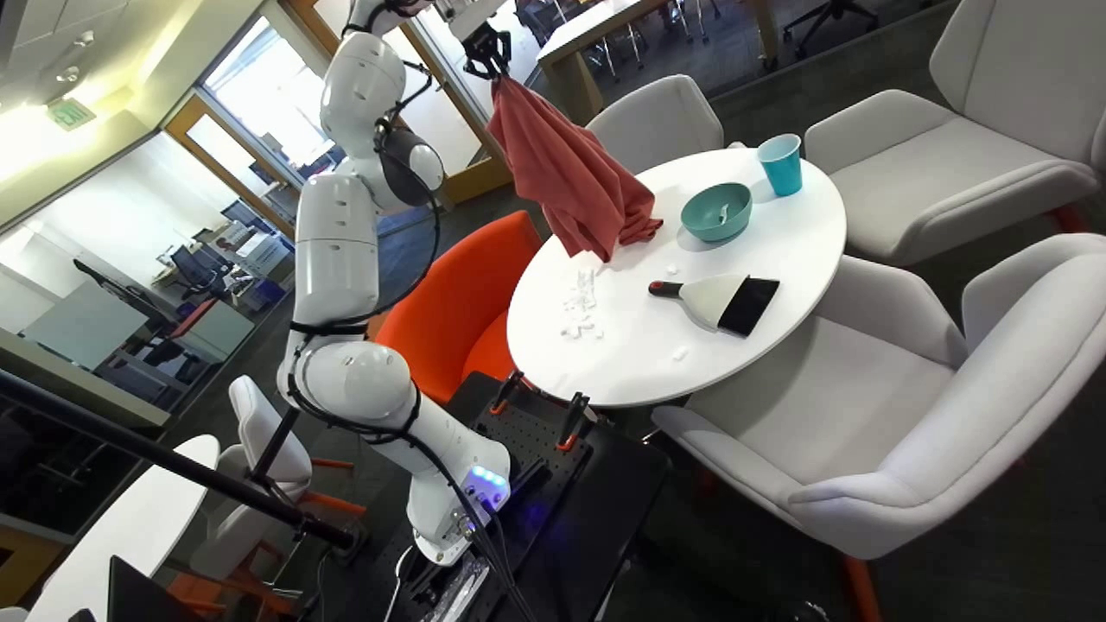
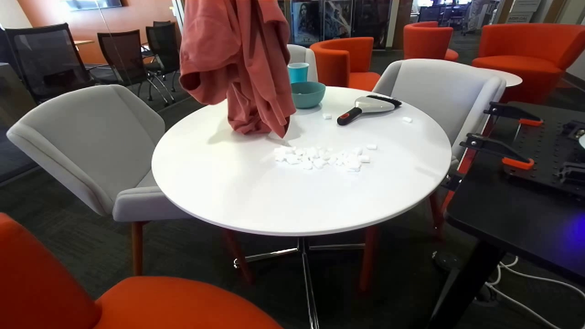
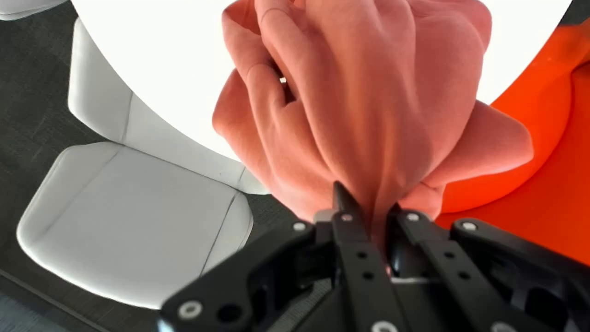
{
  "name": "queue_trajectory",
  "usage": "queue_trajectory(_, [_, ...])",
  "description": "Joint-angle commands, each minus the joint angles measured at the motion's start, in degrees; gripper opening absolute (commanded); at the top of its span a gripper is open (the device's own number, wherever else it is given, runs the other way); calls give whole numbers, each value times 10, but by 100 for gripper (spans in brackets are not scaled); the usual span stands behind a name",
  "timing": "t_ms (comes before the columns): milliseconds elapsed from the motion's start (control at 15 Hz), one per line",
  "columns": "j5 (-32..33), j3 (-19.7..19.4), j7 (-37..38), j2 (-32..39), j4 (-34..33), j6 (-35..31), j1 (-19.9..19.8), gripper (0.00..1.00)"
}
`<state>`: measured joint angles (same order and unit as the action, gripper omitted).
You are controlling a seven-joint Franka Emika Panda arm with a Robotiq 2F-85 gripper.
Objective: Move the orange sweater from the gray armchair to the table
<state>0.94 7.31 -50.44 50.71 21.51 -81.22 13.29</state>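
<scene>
Salmon-red cloth, soft and deeply creased — the orange sweater [image 2: 233,55] — hung from the hand [image 3: 368,207], which was clamped tight on a gathered pinch of it. The garment was over the round white surface [image 2: 292,196]; whether its lowest folds touched down or dangled just above could not be told. Near it stood a teal bowl [image 1: 707,218] with a small white piece [image 1: 724,212] inside, and near the bowl a turquoise cup [image 1: 782,166], upright. A white brush [image 1: 713,298] with black bristles and a black-and-orange handle lay on the surface, and white bits [image 2: 315,159] were scattered there, most of them in one loose patch. Pale gray armchairs [image 2: 91,146] stood around it, along with a bright orange chair [image 1: 467,294]. As for writing, an exit sign [image 1: 71,113] hung high up in an exterior view, its green letters slanting but legible as EXIT. Any lettering on the dark posters [image 2: 307,23] in the background was too small to make out, and print on the pale boxes [image 2: 529,5] beyond was too blurred to read.
</scene>
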Motion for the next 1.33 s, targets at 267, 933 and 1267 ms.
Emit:
queue_trajectory(267, [26, -29, -4, 107, -21, -105, 11, 3])
queue_trajectory(933, [23, -32, 17, 210, -14, -140, 8, 3])
queue_trajectory(1267, [15, -25, 32, 237, -20, -138, 7, 40])
